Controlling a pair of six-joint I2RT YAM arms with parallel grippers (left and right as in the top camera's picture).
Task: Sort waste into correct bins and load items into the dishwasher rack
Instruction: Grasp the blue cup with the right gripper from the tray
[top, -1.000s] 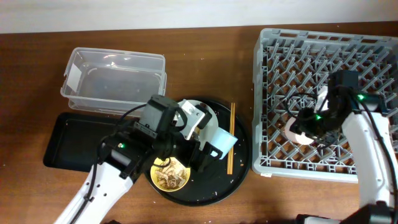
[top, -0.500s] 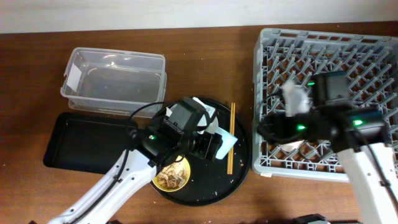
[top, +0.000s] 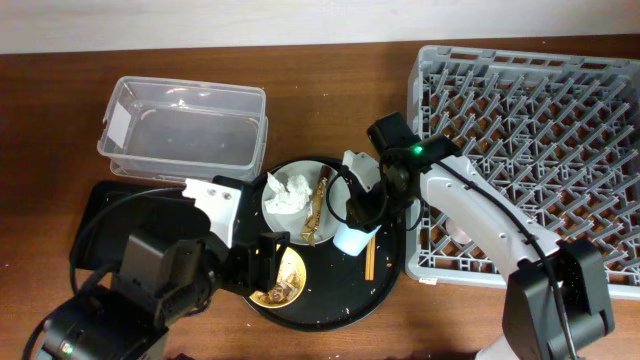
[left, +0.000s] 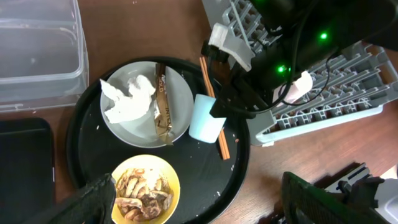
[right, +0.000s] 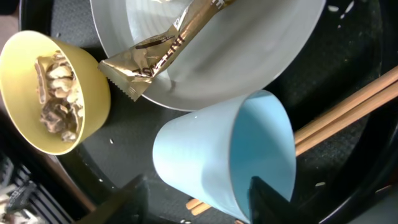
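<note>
Blue cup (right: 224, 158) sits on the round black tray (top: 385, 285), touching the rim of the grey-green plate (right: 261, 56) on one side and lying across the chopsticks (right: 348, 106) on the other. It appears tipped over rather than standing. In the right wrist view its long axis runs across the picture, with the open mouth toward the chopsticks and the closed base toward the yellow bowl (right: 37, 74). The right gripper (right: 198, 199) hovers low over it, jaws spread and gripping nothing, one finger on each side of the curved wall. The likely trouble is that curved, sloping wall. A squeeze across it could make the cup roll or squirt out toward the plate. The finger nearer the chopsticks could catch them and drag them off the tray onto the bench. The left gripper (left: 205, 199) hangs high above the tray, jaws wide apart and empty.
</note>
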